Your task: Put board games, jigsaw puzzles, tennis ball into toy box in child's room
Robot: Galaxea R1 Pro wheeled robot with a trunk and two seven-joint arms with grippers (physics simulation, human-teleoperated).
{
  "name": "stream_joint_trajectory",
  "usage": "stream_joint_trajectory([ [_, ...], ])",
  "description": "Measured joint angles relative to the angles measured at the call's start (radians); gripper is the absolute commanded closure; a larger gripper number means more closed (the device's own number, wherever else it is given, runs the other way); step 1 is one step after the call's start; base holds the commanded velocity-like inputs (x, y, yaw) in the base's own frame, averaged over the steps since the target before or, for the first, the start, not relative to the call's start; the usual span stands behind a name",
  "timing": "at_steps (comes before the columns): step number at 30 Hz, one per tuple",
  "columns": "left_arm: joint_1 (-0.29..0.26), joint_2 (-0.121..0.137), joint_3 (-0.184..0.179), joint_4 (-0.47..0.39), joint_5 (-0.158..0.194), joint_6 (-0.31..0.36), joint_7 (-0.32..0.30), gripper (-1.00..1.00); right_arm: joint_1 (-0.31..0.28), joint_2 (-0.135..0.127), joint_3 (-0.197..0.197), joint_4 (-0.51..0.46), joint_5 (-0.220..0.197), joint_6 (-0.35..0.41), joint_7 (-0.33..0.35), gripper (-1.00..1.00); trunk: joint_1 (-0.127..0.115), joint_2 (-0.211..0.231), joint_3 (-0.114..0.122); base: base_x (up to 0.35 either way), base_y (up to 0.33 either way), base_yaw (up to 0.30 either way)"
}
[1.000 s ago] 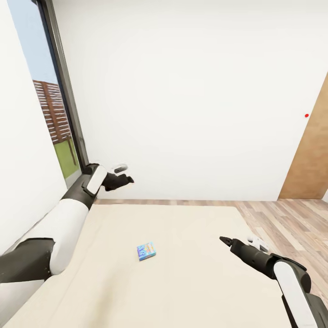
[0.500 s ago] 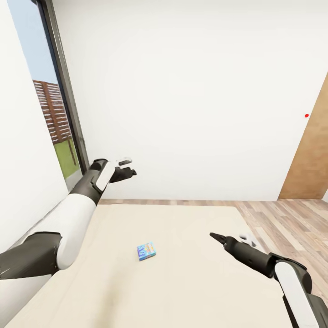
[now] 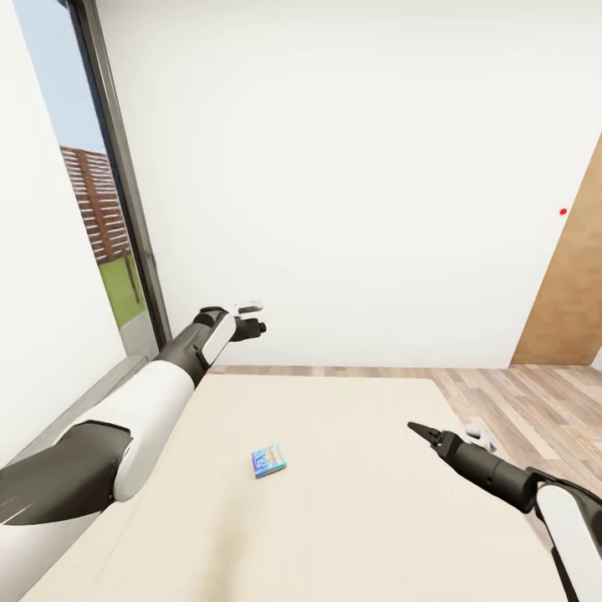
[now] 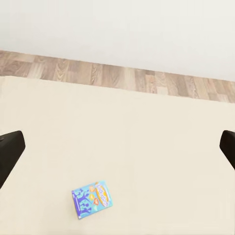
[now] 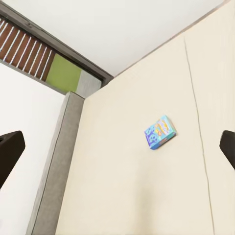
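Left gripper (image 3: 257, 326) moved fwd over bed (image 3: 351, 502), right gripper (image 3: 415, 429) back, both wide, board game (image 3: 268, 460) untouched.

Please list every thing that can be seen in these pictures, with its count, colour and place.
board game: one, blue with cartoon print, lying flat near the middle of the bed.
bed: one, beige mattress with a grey frame edge, in front of the robot.
floor: wood planks, beyond the bed and to its right.
wall: white, behind the bed.
window: one, dark frame, at the left; a fence and grass outside.
door: one, brown, at the far right.
left claw: one, dark, raised over the bed's far left corner, open.
right claw: one, dark, over the bed's right side, open.
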Motion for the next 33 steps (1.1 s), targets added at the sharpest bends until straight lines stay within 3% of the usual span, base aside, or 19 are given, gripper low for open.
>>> stream_joint_trajectory([
  [22,0.003,0.010,-0.010,0.024,0.006,-0.061,-0.017,-1.00,0.001,0.003,-0.004,0.003,0.000,0.000,0.000,-1.00,0.000,0.001,-0.032,0.000,0.000,0.000],
  [29,0.003,0.012,-0.008,0.027,0.004,-0.061,-0.117,-1.00,0.001,0.001,-0.004,0.003,0.000,0.000,0.000,-1.00,0.000,0.001,-0.043,0.000,0.000,0.000],
  [33,0.003,0.011,-0.010,0.026,0.000,-0.063,-0.129,-1.00,0.001,0.000,-0.005,0.003,0.000,0.001,0.000,-1.00,0.000,0.001,-0.050,0.000,0.000,0.000],
])
